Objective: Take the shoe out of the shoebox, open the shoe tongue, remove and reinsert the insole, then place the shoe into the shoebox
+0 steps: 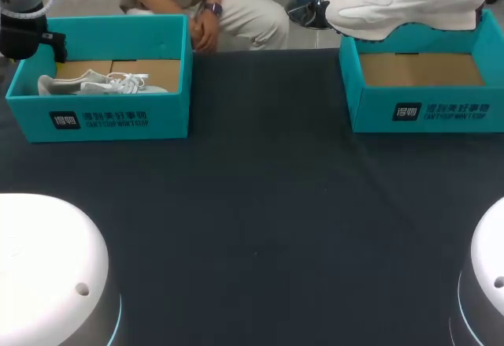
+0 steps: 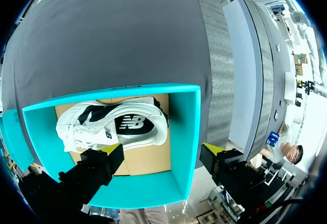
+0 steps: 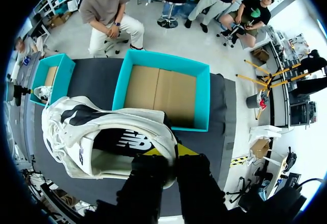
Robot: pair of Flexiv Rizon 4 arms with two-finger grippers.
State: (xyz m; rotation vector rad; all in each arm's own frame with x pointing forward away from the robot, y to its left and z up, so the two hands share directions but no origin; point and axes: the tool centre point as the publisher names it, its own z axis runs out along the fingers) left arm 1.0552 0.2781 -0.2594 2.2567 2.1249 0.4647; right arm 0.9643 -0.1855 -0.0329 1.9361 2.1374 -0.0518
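Two white sneakers are in play. One sneaker [image 1: 413, 1] [image 3: 102, 137] hangs above the right teal shoebox [image 1: 425, 98] [image 3: 163, 89], whose cardboard floor is bare. My right gripper [image 3: 171, 152] is shut on the rim of this sneaker's heel opening; in the head view the sneaker hides the gripper. The other sneaker [image 1: 98, 84] [image 2: 115, 124] stands upright in the left teal shoebox [image 1: 102, 113] [image 2: 189, 132]. My left gripper [image 2: 163, 150] hovers over that box's left end wall, open, with nothing between its fingers. The left arm [image 1: 24, 11] shows at the head view's far left.
Dark cloth [image 1: 260, 204] covers the table between and in front of the two boxes. The white arm bases [image 1: 47, 267] [image 1: 488, 275] stand at the near corners. The left shoebox [image 3: 51, 76] also shows in the right wrist view, beyond the held sneaker.
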